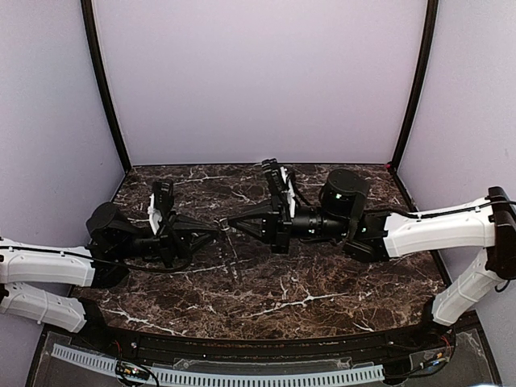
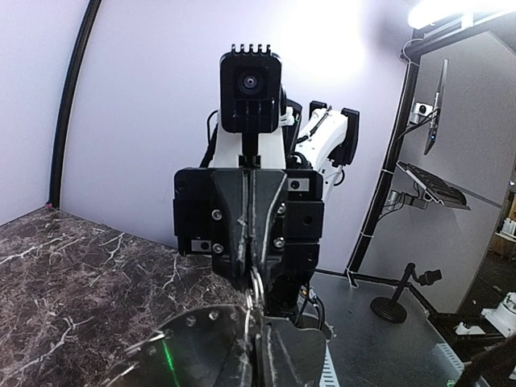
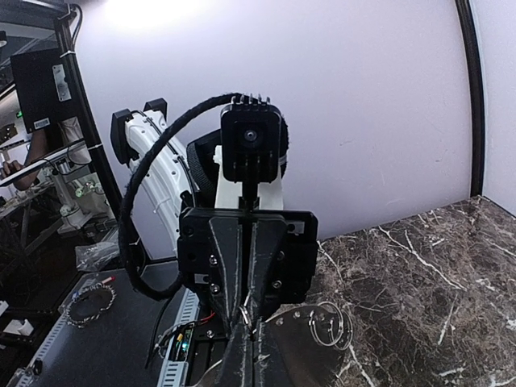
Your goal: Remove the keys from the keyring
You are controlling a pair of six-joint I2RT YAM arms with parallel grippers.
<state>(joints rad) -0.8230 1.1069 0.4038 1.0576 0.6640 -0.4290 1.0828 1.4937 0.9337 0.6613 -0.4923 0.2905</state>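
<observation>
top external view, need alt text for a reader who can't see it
The left gripper and right gripper meet tip to tip over a dark marble table, both shut on a small keyring between them. Pale lilac walls surround the table.

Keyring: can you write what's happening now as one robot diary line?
left gripper: shut on keyring | right gripper: shut on keyring | keyring: pinched between both, over table | keys: too small to see

The thin, pale keyring (image 1: 224,229) sits pinched between the left gripper (image 1: 215,229) and right gripper (image 1: 233,226).
</observation>
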